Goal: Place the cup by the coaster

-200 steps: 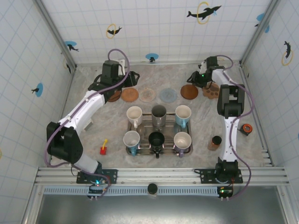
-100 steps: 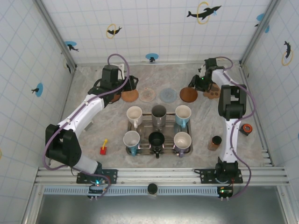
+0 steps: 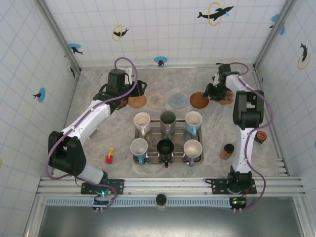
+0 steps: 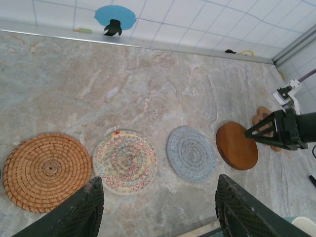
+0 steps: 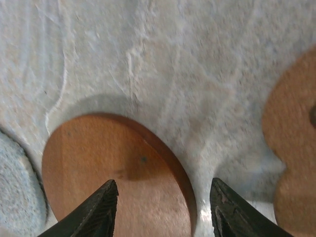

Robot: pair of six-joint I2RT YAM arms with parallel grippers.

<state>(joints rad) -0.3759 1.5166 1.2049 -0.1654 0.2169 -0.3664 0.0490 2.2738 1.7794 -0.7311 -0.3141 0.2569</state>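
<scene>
Several cups stand on the metal tray (image 3: pixel 170 160), among them a white cup (image 3: pixel 142 121), a steel cup (image 3: pixel 168 120) and a black cup (image 3: pixel 165 147). Behind the tray lies a row of coasters: rattan (image 4: pixel 47 170), zigzag-woven (image 4: pixel 125 161), blue-grey (image 4: pixel 191 153) and round wooden (image 4: pixel 237 145). My left gripper (image 4: pixel 158 212) hovers open high above the back edge of the woven coasters. Open too, my right gripper (image 5: pixel 163 207) hangs low over the wooden coaster (image 5: pixel 113 173) near its right edge. Neither gripper holds anything.
A paw-shaped wooden coaster (image 5: pixel 291 148) lies right of the round one. A red-and-yellow toy (image 3: pixel 109 157) sits left of the tray. A small brown jar (image 3: pixel 227 150) and an orange-black ring (image 3: pixel 260 136) lie to its right. Tiled walls close in the back and sides.
My right gripper has shifted toward the front of the table, to the wooden coaster's right edge. The left arm drew back slightly and then stayed still.
</scene>
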